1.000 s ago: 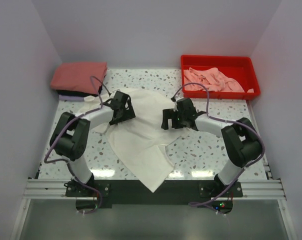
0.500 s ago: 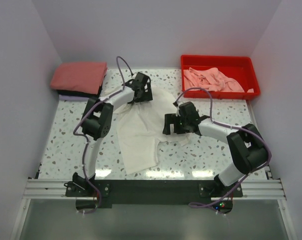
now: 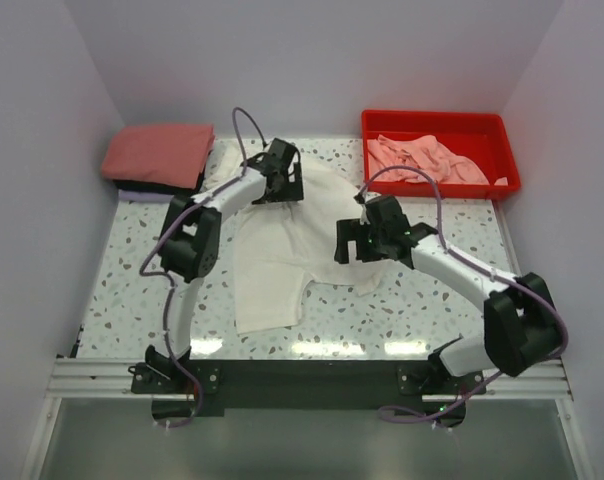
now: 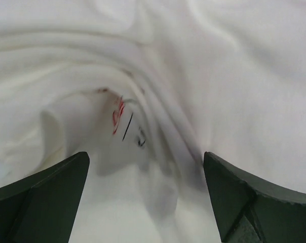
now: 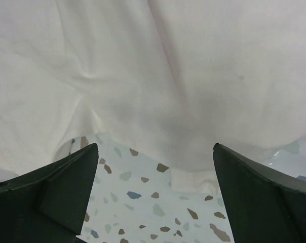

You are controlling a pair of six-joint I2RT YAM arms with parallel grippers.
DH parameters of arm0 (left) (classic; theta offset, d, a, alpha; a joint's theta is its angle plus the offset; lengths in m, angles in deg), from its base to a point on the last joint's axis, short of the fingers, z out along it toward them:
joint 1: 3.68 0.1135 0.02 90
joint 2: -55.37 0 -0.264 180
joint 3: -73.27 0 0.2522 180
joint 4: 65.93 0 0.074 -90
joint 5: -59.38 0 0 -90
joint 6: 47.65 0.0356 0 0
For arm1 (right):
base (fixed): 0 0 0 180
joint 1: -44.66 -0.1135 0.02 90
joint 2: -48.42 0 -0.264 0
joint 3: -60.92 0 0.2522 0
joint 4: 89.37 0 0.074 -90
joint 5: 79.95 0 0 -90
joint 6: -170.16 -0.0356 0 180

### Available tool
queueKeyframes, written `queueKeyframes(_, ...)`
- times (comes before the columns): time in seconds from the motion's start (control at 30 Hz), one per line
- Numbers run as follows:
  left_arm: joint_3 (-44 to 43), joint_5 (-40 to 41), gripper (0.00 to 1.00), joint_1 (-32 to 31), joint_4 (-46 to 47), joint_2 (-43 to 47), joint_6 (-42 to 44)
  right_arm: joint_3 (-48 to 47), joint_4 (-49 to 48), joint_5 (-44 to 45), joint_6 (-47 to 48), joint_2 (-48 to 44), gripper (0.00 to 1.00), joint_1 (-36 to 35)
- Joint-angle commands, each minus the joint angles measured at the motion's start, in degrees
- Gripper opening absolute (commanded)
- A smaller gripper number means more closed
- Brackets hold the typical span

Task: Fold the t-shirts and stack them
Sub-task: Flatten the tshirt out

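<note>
Left tool [image 3: 282, 175] and right tool [image 3: 350, 243] gape empty above the white t-shirt [image 3: 272, 270].

Looks like a robotics lab test cell. Plain pale walls [image 3: 312, 60] box in one speckled table [image 3: 412, 310] on three sides (terrazzo-look top). Left arm [image 3: 197, 235] and right arm [image 3: 452, 265] are bolted to an aluminium rail [image 3: 92, 378] at the near edge. Red plastic tray [image 3: 432, 113] sits in the far right corner.
</note>
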Motion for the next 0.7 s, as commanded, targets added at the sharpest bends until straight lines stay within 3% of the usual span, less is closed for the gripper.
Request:
queueKeyframes(0.0, 16.3, 0.2, 1.0, -0.7, 3.8, 22.2, -0.7, -0.9, 1.6, 2.8, -1.5, -7.5, 0.99, -0.2)
queueKeyframes(0.07, 26.6, 1.2, 1.0, -1.8, 7.9, 34.3, -3.7, 1.4, 1.2, 4.4, -2.9, -10.8, 0.99, -0.1)
queueKeyframes(0.1, 36.3, 1.8, 1.0, -2.3, 8.9, 38.2, -4.9, 2.1, 1.2, 4.6, -3.7, -11.6, 0.99, -0.2)
queueKeyframes(0.17, 45.0, 3.2, 1.0, -4.0, 9.5, 48.8, -8.2, 3.4, 2.1, 6.0, -4.3, -13.3, 0.99, 0.0)
queueKeyframes(0.2, 52.3, 3.4, 1.0, -4.6, 8.4, 51.9, -10.2, 3.6, 2.4, 6.4, -4.4, -13.8, 0.99, -0.1)
queueKeyframes(0.3, 63.4, 3.7, 1.0, -7.7, 2.2, 62.2, -18.8, 4.3, 3.3, 6.8, -4.1, -15.3, 0.99, 0.0)
queueKeyframes(0.47, 76.0, -5.6, 1.0, -15.7, -3.2, 74.7, -27.6, 5.7, 3.2, 7.2, -3.7, -16.0, 0.99, -0.1)
queueKeyframes(0.67, 78.5, -5.2, 0.99, -21.9, -9.1, 78.1, -36.7, 7.1, 2.5, 7.5, -3.7, -15.8, 0.99, -0.1)
